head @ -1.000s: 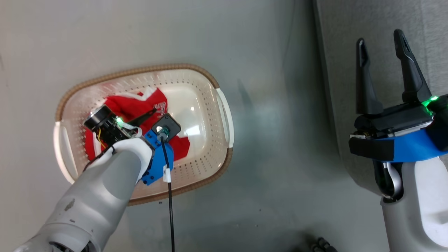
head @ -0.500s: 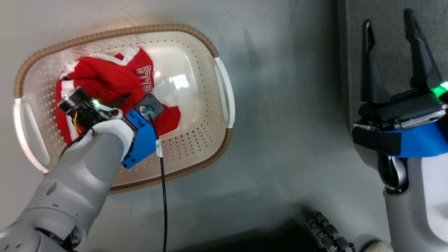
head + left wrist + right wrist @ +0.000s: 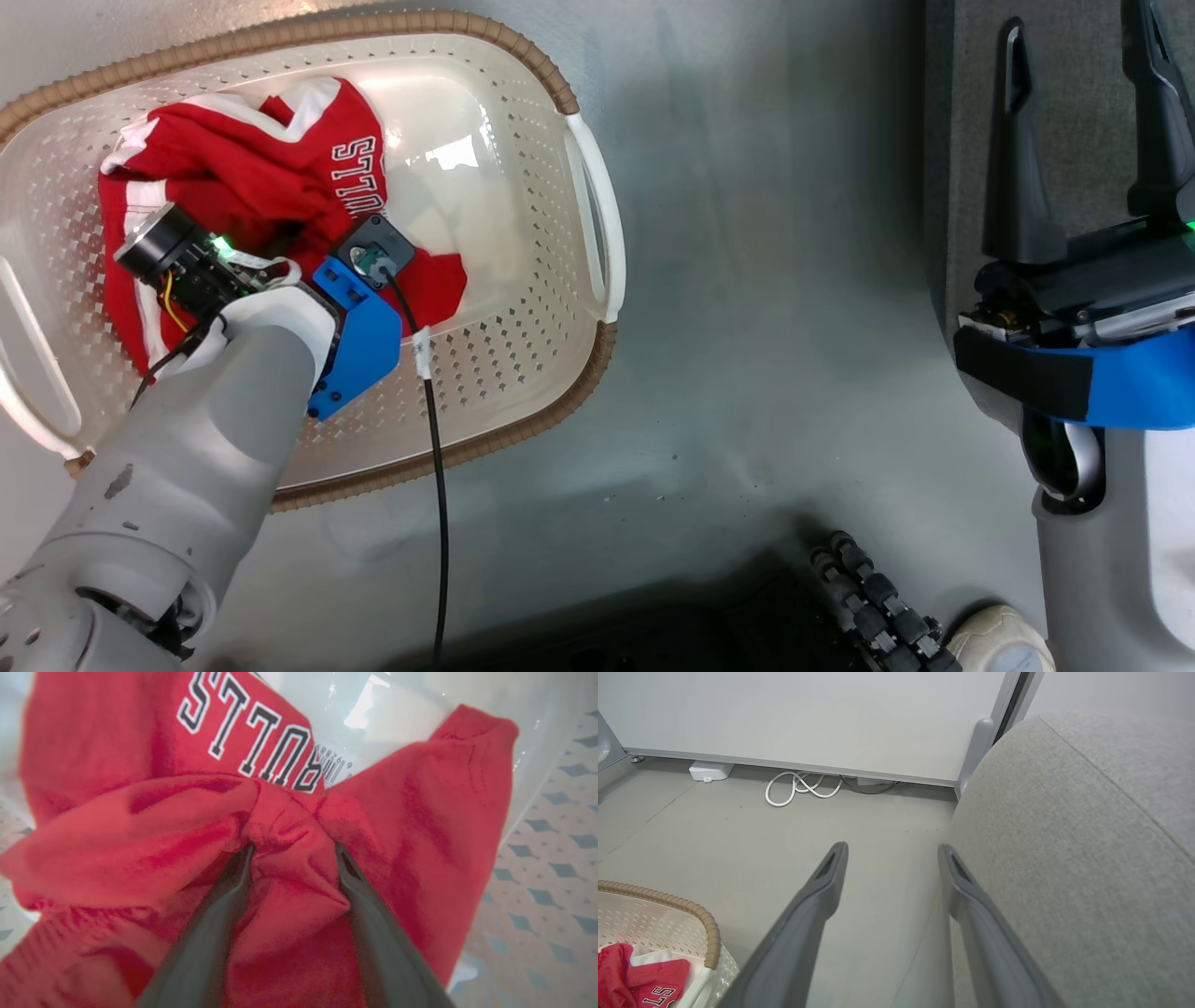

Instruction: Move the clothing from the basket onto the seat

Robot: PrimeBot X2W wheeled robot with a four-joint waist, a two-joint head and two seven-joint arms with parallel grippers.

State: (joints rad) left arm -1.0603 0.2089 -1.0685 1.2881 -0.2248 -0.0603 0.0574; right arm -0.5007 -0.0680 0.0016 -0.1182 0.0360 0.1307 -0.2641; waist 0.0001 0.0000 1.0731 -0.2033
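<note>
The red clothing (image 3: pixel 243 159) with white trim and black-and-white lettering lies bunched in the cream basket (image 3: pixel 504 355), toward its left half. In the left wrist view my left gripper (image 3: pixel 293 847) is pushed down into the clothing (image 3: pixel 420 812), its fingers (image 3: pixel 219 914) standing apart with a raised fold of red cloth between them. My right gripper (image 3: pixel 1078 28) hangs open and empty over the edge of the grey seat (image 3: pixel 957 140). The right wrist view shows that gripper (image 3: pixel 892 848) beside the seat (image 3: pixel 1064 835), with the basket (image 3: pixel 691 907) and clothing (image 3: pixel 640 975) at lower left.
A black cable (image 3: pixel 436 467) runs from my left wrist over the basket rim to the floor. My wheeled base (image 3: pixel 868 607) and a pale shoe (image 3: pixel 994 639) sit at the bottom. A paper label (image 3: pixel 334 763) lies on the basket floor. White cord (image 3: pixel 798 788) coils by the wall.
The head camera has come down lower with my body, so the basket now looks bigger and nearer the top left. My left gripper has sunk deeper into the clothing, hiding its fingers in the head view. The right gripper stays open.
</note>
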